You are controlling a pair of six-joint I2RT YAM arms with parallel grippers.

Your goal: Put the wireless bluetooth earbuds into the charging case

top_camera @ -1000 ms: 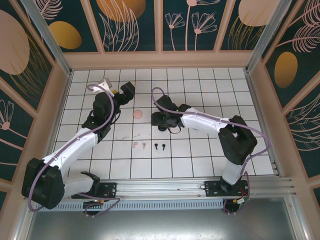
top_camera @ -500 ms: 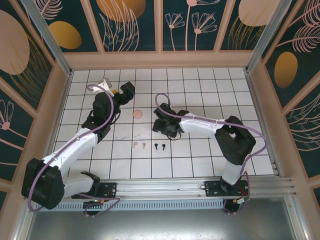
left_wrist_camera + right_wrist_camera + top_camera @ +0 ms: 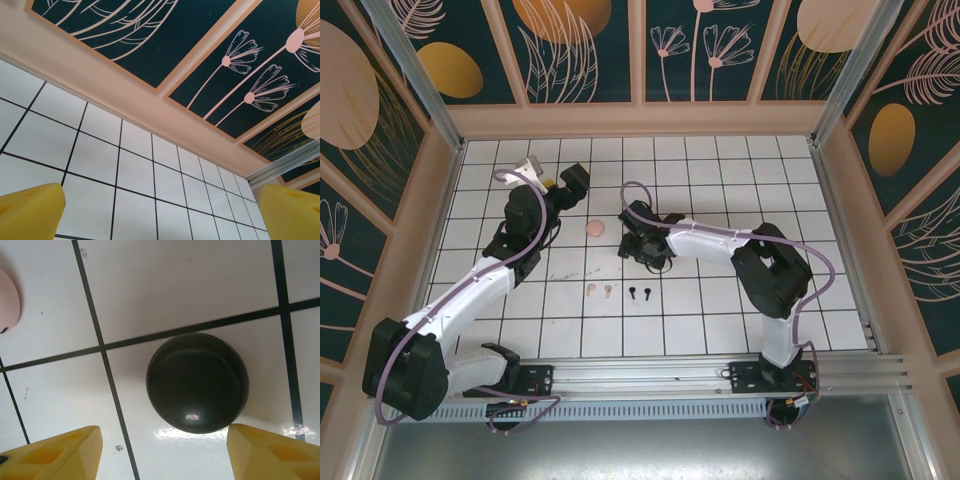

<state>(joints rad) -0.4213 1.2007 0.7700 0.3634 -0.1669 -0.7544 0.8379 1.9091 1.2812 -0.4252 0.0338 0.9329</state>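
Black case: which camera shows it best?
Right wrist. The black case sits large and whole on the white tiles, just ahead of the open jaws. In the top external view the right gripper covers it; the left wrist camera faces the back wall.

Far edge: bare table (image 3: pixel 740 160) tiles up to the wall (image 3: pixel 100 85) — free passage.
Middle: black case (image 3: pixel 197 382) ahead of the spread fingers of the right gripper (image 3: pixel 161 452), off toward the right finger.
Left of it: pink case (image 3: pixel 595 228), apart.
Toward near edge: pink earbuds (image 3: pixel 592 291), black earbuds (image 3: pixel 633 294) — bare tiles around.
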